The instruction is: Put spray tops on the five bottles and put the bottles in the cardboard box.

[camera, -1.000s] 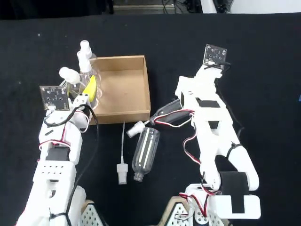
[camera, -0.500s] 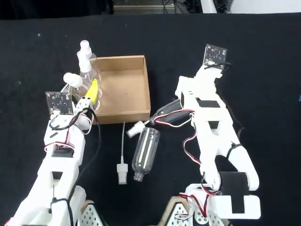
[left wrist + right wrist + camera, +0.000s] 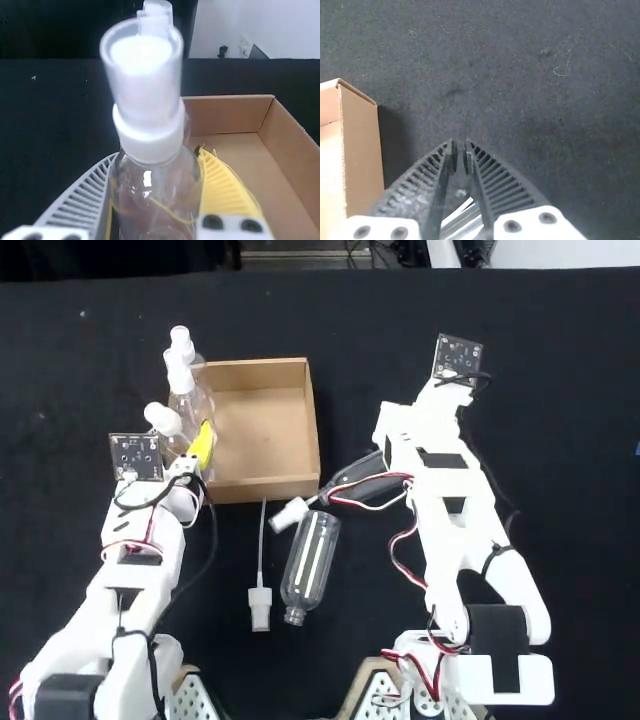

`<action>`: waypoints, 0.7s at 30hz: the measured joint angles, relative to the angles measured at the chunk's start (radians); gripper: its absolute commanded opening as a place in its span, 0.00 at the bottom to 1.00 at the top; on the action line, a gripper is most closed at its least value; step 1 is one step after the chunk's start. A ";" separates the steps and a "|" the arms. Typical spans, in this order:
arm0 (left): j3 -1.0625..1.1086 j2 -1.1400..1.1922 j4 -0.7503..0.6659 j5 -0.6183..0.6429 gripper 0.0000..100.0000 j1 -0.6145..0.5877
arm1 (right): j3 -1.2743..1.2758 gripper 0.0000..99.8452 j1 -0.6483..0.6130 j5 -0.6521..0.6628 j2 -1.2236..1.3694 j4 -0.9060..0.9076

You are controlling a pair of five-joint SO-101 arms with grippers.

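Observation:
My left gripper [image 3: 190, 437] [image 3: 156, 156] is shut on a clear bottle [image 3: 150, 185] with a white spray top [image 3: 163, 419], held upright just left of the cardboard box [image 3: 313, 425]. A second capped bottle [image 3: 182, 365] stands behind it, by the box's far left corner. In front of the box a bare bottle [image 3: 310, 558] lies on its side. Beside it lies a loose spray top [image 3: 260, 606] with a long tube. Another white spray top [image 3: 290, 512] is on a bottle lying under my right arm [image 3: 322, 497] [image 3: 459, 149], whose dark fingers are shut to the right of the box.
The table is covered in black cloth [image 3: 560, 390], with open room to the right and behind the box. In the right wrist view the box wall [image 3: 357, 150] stands close beside the fingers. The box floor [image 3: 250, 165] shows bare in the left wrist view.
My left arm has carried its bottle a little toward the front and toward the box's left wall. The right arm, the lying bottles and the loose spray top have not moved.

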 measured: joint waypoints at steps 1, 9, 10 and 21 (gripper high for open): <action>-0.006 0.015 -0.003 0.000 0.04 0.000 | 0.000 0.01 0.000 0.000 0.000 0.000; -0.046 0.100 -0.009 0.000 0.04 0.000 | 0.000 0.01 0.000 0.000 0.000 0.000; -0.048 0.104 -0.009 0.000 0.04 0.000 | 0.000 0.01 0.000 0.000 0.000 0.000; -0.051 0.110 -0.009 0.000 0.18 0.000 | 0.000 0.01 0.000 0.000 0.000 0.000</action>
